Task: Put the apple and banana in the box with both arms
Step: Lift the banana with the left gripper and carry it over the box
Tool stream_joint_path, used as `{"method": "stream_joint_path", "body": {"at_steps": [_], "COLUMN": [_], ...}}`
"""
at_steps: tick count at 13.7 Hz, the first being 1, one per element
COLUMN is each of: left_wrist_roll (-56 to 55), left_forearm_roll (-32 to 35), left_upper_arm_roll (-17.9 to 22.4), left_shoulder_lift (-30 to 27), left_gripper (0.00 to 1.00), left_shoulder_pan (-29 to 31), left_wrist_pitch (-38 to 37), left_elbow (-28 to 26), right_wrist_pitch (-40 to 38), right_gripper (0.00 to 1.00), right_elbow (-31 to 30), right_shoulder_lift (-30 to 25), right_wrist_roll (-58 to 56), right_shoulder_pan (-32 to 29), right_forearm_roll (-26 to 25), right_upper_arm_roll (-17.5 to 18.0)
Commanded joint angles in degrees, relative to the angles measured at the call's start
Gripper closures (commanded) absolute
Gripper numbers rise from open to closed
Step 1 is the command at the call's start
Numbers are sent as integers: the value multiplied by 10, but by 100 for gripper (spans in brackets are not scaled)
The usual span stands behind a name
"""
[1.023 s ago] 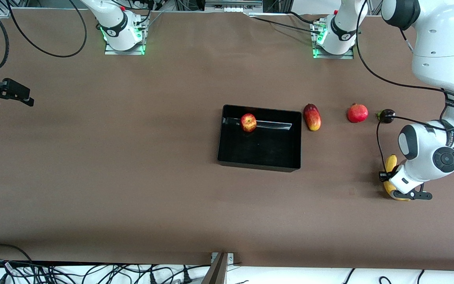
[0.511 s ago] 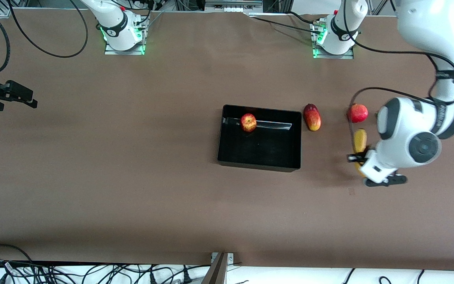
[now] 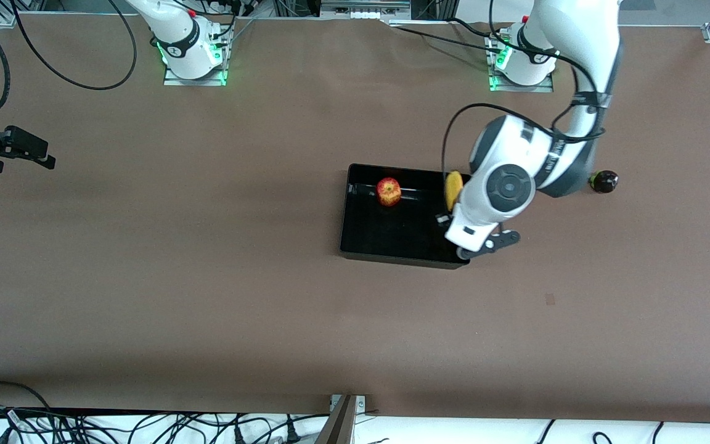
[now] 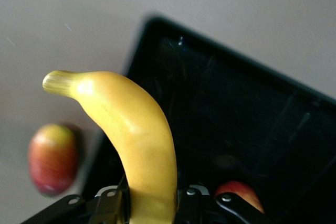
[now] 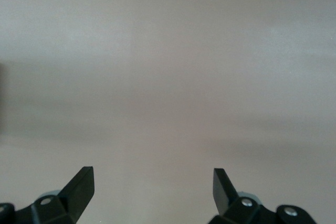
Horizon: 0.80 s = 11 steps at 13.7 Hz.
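Note:
The banana [image 3: 453, 189] is plain yellow and is held in my left gripper [image 3: 449, 213], which is shut on it over the box's end toward the left arm. In the left wrist view the banana [image 4: 136, 135] sticks out from between the fingers [image 4: 107, 203], above the box [image 4: 236, 103]. The box [image 3: 404, 256] is a shallow black bin at the table's middle. The apple [image 3: 389, 191], red with yellow mottling, lies inside it near the wall farthest from the front camera; it also shows in the left wrist view [image 4: 239, 192]. My right gripper [image 3: 44, 159] is open and empty [image 5: 152, 182], waiting over bare table at the right arm's end.
A red-yellow mango [image 4: 52, 158] lies on the table just outside the box, hidden by the left arm in the front view. A small dark fruit [image 3: 603, 181] lies toward the left arm's end. Cables run along the table's edges.
My left arm has lifted the banana from the table near the left arm's end and carried it over to the box. The right arm has barely moved.

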Motion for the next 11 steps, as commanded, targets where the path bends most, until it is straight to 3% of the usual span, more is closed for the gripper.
{"method": "stream_joint_path", "body": {"at_steps": [1,6,11], "left_wrist_roll": [-33,-57,-78], "left_forearm_roll": [-24,-26,-25], "left_upper_arm_roll": [9,-6,-21], "left_shoulder_lift": [28,74,60], "left_gripper": [100,100,100], "left_shoulder_pan": [-21,-32,-37], "left_wrist_pitch": [43,109,106], "left_elbow": [-3,-4,-7], "right_wrist_pitch": [-5,-6,-9], "right_gripper": [0,0,0], "right_elbow": [7,7,6], "right_shoulder_lift": [3,3,3], "right_wrist_roll": [-8,-8,-8], "right_shoulder_pan": [-7,-6,-7], "right_forearm_roll": [11,12,12], "right_upper_arm_roll": [2,2,2]}}
